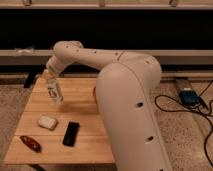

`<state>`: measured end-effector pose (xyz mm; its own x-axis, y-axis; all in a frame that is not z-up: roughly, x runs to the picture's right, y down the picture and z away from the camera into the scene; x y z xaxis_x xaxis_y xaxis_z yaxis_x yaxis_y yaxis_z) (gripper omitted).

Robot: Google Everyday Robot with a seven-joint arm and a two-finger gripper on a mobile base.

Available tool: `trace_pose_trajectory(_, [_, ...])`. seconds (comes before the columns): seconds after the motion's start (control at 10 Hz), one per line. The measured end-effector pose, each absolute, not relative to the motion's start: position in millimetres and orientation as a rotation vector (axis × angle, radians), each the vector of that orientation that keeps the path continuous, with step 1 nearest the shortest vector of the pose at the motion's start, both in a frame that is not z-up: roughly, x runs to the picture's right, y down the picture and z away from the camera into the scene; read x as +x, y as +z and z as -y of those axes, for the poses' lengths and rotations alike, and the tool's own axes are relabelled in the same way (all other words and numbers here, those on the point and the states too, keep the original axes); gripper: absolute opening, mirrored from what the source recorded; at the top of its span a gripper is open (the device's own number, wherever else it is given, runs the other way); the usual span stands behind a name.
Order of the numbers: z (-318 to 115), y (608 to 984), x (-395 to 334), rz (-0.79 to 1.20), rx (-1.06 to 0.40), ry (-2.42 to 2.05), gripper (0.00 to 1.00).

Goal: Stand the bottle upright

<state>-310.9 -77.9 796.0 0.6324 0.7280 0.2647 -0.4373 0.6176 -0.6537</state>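
Camera view: pincer (50, 76) above wooden table (91, 142), speckled floor (177, 137).

High view behind arm (131, 95), tool (51, 78) above table (55, 146)

Light wooden worktop (88, 146), slatted, standing on a speckled floor (186, 142). Near its front left corner lies a dark red oblong item (30, 143), set on a diagonal. Just behind it sits a flat white rounded block (47, 122). To the right of the block, apart from it, a black phone (71, 133) lies face up, its long side running roughly front to back. The pincer (51, 80) is over the worktop's far left part, behind the block. On the floor to the right, a blue box-like device (189, 96) with black cables (167, 106) looping from it. Background: a pale horizontal ledge (180, 54) against dark panelling.
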Motion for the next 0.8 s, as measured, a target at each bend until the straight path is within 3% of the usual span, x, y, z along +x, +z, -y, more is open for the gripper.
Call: trace_pose_trajectory(0.8, [68.8,799.8,-277.4,0.544,-0.349,0.804,0.0])
